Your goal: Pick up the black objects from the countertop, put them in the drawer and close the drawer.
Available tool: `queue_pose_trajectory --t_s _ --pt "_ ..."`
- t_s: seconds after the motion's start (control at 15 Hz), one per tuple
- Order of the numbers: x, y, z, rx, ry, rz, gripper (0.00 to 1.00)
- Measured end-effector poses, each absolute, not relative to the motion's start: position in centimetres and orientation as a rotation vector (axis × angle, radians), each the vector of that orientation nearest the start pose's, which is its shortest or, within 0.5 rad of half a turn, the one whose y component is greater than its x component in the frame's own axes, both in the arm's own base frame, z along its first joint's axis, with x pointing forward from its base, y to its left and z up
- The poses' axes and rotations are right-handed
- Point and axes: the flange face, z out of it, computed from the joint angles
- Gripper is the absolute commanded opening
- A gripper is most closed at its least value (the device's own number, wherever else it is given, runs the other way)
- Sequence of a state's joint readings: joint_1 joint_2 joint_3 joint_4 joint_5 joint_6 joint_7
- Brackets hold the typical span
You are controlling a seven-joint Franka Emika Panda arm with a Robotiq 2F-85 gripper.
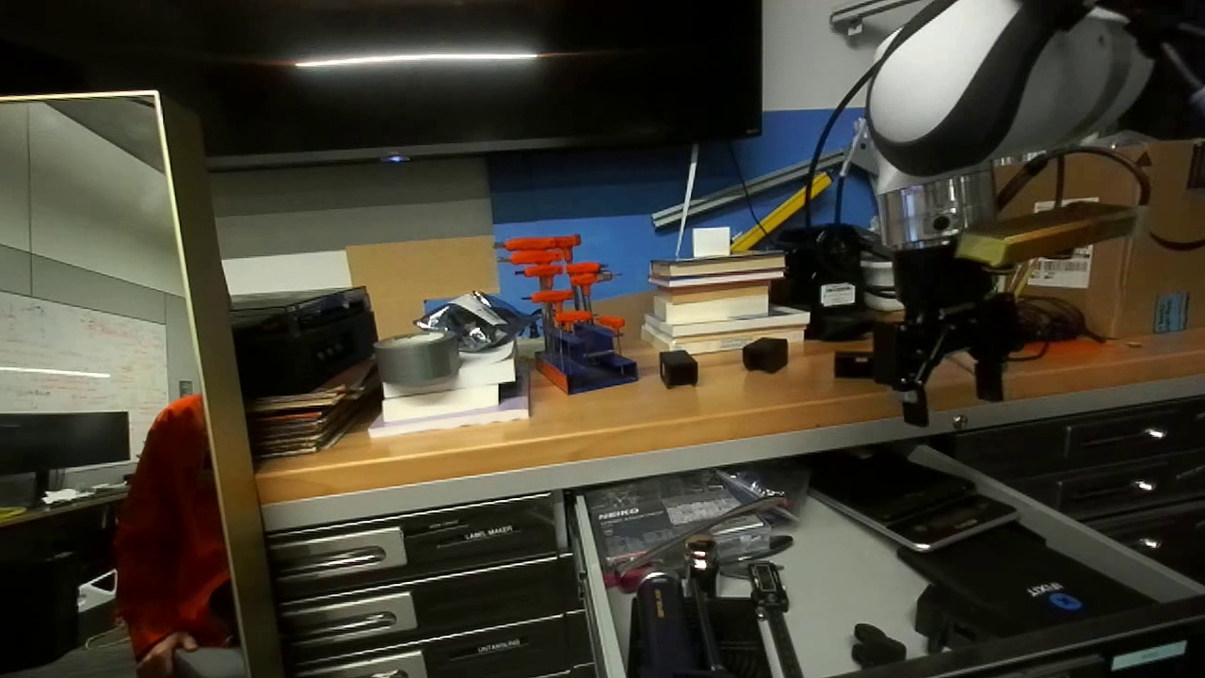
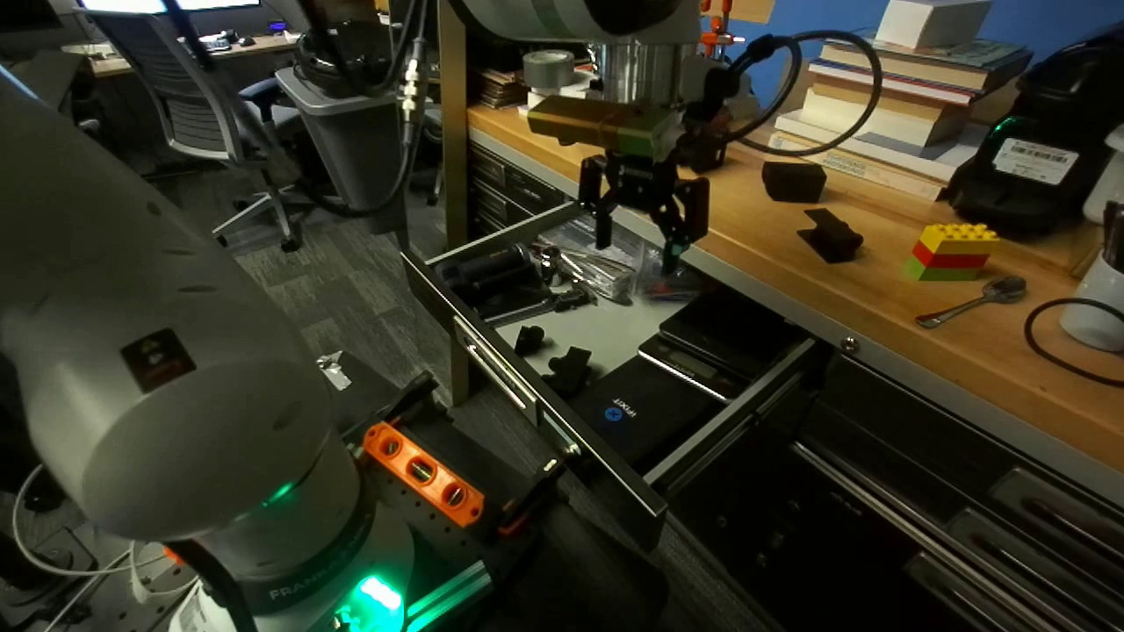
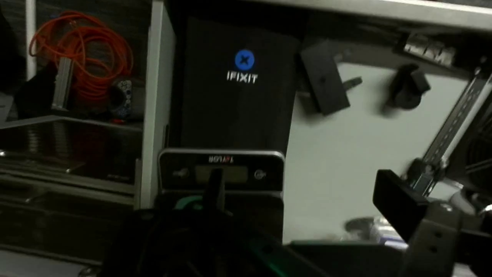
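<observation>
In the wrist view an oblong black piece [image 3: 324, 79] lies in the pulled-out drawer [image 3: 342, 165], its long axis running from 11 to 5 o'clock, with a rounded black piece [image 3: 408, 88] at its 3 o'clock. In an exterior view a black block [image 2: 795, 182] on the wooden surface [image 2: 983, 369] points roughly 9 to 3 o'clock, a black bracket [image 2: 834, 237] at its 5 o'clock. There the arm [image 2: 193, 404] stands at the jaws' 8 o'clock, its wrist [image 2: 637, 75] upright, the jaws aimed at 6 o'clock above the drawer, spread wide and holding nothing.
</observation>
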State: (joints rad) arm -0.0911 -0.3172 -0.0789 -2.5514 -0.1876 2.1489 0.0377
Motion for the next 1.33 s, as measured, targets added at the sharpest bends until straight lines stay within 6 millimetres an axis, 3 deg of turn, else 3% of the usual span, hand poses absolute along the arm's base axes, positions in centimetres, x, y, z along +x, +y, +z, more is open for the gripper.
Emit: queue_pose_trajectory --t_s 0.2,0.53,0.87,1.33 --pt "44.6 -8.0 38.4 -3.315 0.315 0.015 1.00" --pt "49.7 -10.5 39.1 -3.286 0.688 -0.158 1.00" --pt "53.1 -14.0 38.1 -3.171 1.063 -0.246 1.00" --pt "56.5 -18.4 36.2 -3.046 1.326 -0.262 1.00"
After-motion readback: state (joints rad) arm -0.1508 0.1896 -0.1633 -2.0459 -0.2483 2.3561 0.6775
